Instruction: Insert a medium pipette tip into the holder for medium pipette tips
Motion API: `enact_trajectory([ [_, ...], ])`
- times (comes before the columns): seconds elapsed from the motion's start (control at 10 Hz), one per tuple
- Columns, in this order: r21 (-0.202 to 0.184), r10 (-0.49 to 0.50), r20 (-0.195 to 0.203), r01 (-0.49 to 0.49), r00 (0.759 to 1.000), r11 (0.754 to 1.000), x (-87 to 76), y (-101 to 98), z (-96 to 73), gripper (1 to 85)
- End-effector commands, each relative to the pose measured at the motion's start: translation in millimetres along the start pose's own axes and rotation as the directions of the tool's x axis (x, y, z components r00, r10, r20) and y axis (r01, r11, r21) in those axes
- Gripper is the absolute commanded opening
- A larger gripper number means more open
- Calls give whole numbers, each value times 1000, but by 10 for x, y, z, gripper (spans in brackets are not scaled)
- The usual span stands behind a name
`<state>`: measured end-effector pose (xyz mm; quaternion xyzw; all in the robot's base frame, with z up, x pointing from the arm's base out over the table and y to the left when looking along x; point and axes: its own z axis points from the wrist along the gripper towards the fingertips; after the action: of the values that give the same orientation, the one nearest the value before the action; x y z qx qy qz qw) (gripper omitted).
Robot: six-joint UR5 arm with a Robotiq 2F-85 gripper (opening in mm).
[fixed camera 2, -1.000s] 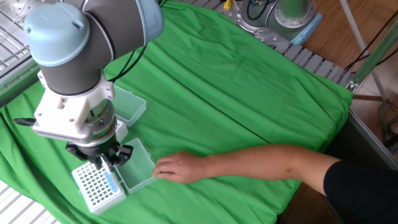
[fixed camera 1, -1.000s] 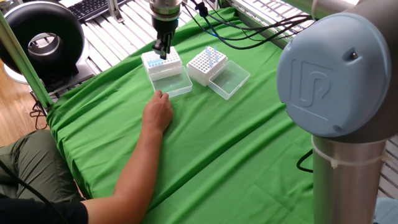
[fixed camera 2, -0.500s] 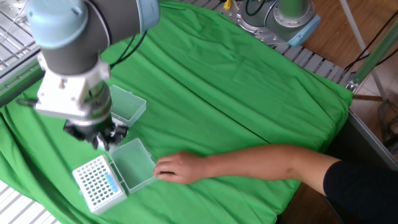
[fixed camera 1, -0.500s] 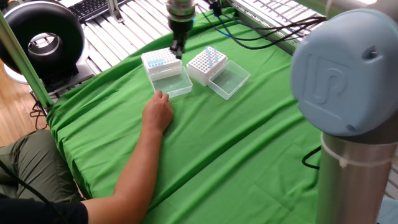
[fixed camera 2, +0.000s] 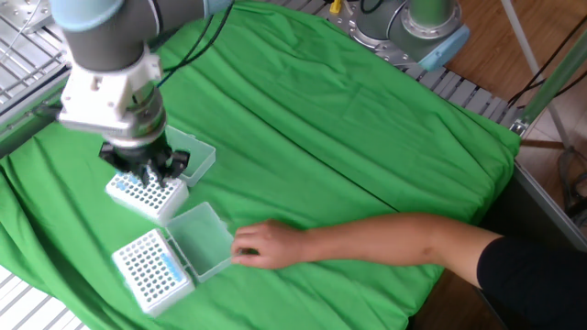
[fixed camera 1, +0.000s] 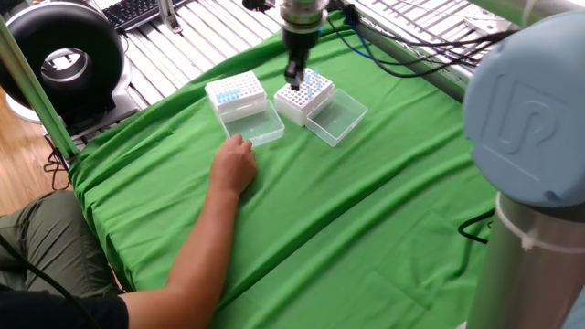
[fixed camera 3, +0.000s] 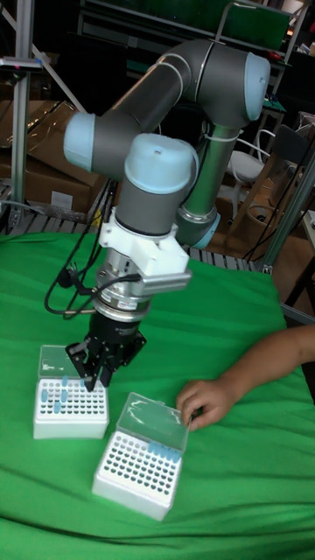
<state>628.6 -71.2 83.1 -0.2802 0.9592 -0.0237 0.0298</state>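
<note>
My claw [fixed camera 3: 94,378] hangs over the far rack [fixed camera 1: 304,92], fingers close together, grip unclear; holder [fixed camera 2: 151,269] sits just beside, lid open; a person's hand [fixed camera 1: 234,164] rests at its lid

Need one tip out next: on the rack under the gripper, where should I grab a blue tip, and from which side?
Take a blue tip by its top end, the only part showing above the holes of the rack, coming straight down. The tips stand upright and the lid lies open beside the rack, so the top looks free.
</note>
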Motion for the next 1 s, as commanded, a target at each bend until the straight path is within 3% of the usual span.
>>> enact_trajectory([
  [0.0, -27, 6, -5, -6, 1000, 1000, 296, 33, 25, 307],
  [0.9, -19, 5, 23, -5, 1000, 1000, 243, 3, 142, 303],
])
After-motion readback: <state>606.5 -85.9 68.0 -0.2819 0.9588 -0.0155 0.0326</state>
